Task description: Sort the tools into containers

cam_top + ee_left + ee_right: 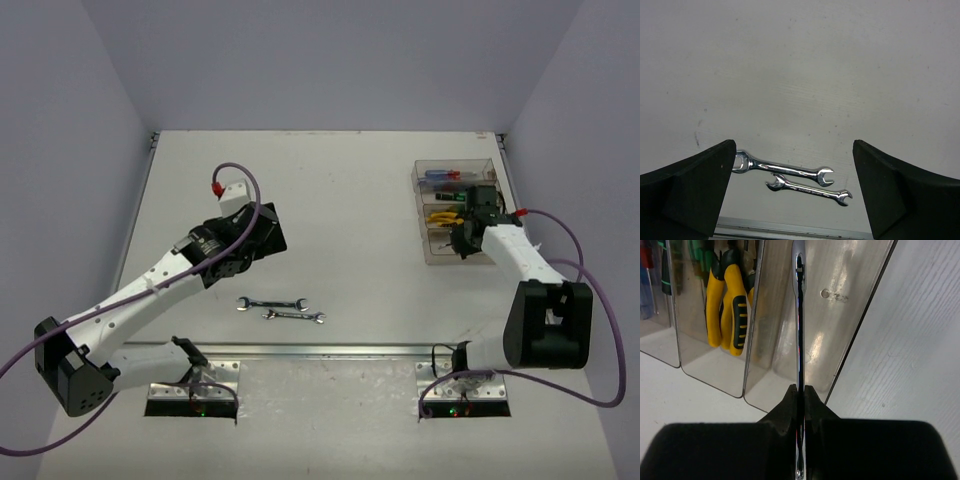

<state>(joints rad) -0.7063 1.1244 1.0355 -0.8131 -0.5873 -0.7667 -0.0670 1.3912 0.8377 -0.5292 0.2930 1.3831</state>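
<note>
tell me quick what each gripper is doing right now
Left gripper: open, holding nothing.
Right gripper: closed on a silver wrench.

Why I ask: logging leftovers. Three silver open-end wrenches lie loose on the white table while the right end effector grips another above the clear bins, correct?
Only two silver open-end wrenches lie loose on the white table; the left wrist view shows both. The right end effector does grip another wrench above the clear bins.
</note>
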